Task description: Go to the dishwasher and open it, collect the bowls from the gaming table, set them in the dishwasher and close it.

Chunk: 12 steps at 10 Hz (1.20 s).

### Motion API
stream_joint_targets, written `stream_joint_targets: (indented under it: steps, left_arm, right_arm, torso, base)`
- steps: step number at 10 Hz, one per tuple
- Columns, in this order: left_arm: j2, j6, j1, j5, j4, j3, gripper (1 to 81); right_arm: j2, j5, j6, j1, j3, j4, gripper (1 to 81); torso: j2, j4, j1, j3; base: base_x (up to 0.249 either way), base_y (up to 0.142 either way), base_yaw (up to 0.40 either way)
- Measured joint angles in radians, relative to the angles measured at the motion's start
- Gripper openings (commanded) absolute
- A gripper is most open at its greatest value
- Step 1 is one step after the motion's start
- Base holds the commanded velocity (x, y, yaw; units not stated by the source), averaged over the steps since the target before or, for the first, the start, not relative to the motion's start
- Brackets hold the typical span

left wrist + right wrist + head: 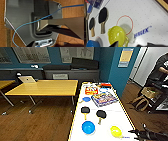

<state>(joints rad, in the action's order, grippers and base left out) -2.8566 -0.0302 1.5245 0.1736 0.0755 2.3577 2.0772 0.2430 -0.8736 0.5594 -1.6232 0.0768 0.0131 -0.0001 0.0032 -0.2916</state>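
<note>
Two bowls, blue [88,127] and yellow-green [116,131], are sitting on the white surface [110,122]. My right hand [136,133] is hovering beside the yellow-green one; its grip state is unclear.

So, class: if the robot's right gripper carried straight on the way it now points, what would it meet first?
Most likely the yellow-green bowl, which sits directly ahead of the right gripper on the white gaming table. How far apart they are cannot be judged, so treat this as probable.
</note>
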Motion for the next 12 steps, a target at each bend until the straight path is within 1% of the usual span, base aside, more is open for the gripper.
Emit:
stream_joint_targets:
  steps: [3,8,12]
  left_arm:
    - [-0.003,0.000,0.000,0.001,0.000,0.000,81.1]
    - [-0.002,0.000,0.000,0.001,0.000,0.000,81.1]
    - [-0.007,0.000,0.000,0.002,0.000,0.015,81.1]
  right_arm:
    - [0.059,0.001,-0.004,-0.006,-0.077,-0.014,81.1]
    - [0.191,0.007,-0.007,-0.005,-0.208,-0.033,81.1]
    - [0.259,0.016,-0.007,-0.002,-0.265,-0.037,81.1]
  torso:
    - [0.000,0.000,0.000,0.000]
    - [0.000,0.000,0.000,0.000]
    - [0.000,0.000,0.000,0.000]
  base:
    - [0.000,0.000,0.000]
    - [0.000,0.000,0.000]
    - [0.000,0.000,0.000]
